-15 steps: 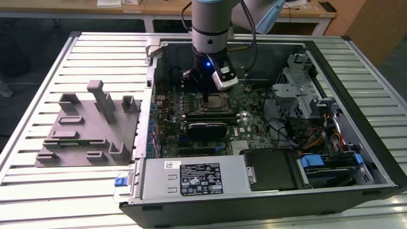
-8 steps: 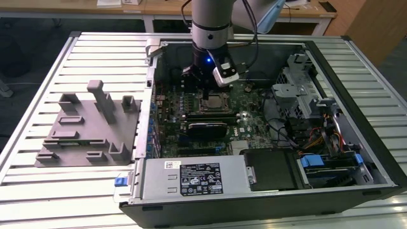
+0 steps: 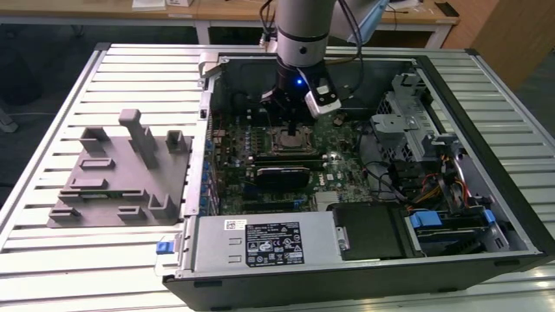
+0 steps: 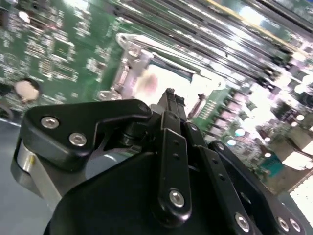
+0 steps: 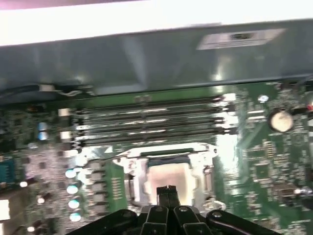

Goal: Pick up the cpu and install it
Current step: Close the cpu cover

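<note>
The cpu (image 5: 168, 177) is a pale shiny square lying flat inside the metal socket frame (image 5: 132, 159) on the green motherboard (image 3: 342, 169). In the second wrist view the cpu (image 4: 146, 84) shows as a light patch just beyond the fingertips. My gripper (image 5: 167, 192) hangs straight down over the socket, its black fingers (image 4: 172, 105) pressed together with nothing between them. The tips are at or just above the near part of the cpu's top. In the exterior view the gripper (image 3: 295, 128) stands over the socket (image 3: 290, 140) inside the open computer case.
Memory slots (image 5: 151, 122) run beside the socket, towards the case wall (image 5: 156, 58). A silver power supply (image 3: 264, 242) and a drive cage (image 3: 416, 130) occupy the case (image 3: 520, 221). A grey moulded fixture block (image 3: 117, 172) sits on the slatted table at the exterior view's left.
</note>
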Robot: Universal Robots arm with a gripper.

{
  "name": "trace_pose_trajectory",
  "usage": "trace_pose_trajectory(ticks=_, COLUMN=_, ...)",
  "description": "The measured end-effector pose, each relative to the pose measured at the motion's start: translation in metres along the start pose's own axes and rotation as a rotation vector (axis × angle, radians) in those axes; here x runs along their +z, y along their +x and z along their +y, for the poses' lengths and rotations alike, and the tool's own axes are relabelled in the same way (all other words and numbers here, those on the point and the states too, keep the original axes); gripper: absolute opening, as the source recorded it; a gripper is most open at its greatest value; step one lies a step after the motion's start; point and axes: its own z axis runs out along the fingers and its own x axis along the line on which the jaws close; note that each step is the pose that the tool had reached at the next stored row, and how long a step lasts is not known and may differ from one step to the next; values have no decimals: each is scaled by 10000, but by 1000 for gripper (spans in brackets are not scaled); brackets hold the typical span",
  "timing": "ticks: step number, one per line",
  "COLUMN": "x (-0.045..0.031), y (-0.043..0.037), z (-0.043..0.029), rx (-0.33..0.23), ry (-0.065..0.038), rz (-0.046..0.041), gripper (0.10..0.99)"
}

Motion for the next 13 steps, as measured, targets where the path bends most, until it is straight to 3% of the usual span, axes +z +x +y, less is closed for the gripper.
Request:
trace_pose_trajectory(ticks=3, x=-15, y=-6, z=0, rx=1, ry=1, rz=0, gripper=106)
trace_pose_trajectory(ticks=6, x=-83, y=-7, z=2, rx=2, ry=-1, rz=-1, gripper=106)
trace_pose_trajectory(ticks=13, x=-92, y=-7, z=2, rx=1, ry=-1, rz=-1, gripper=106)
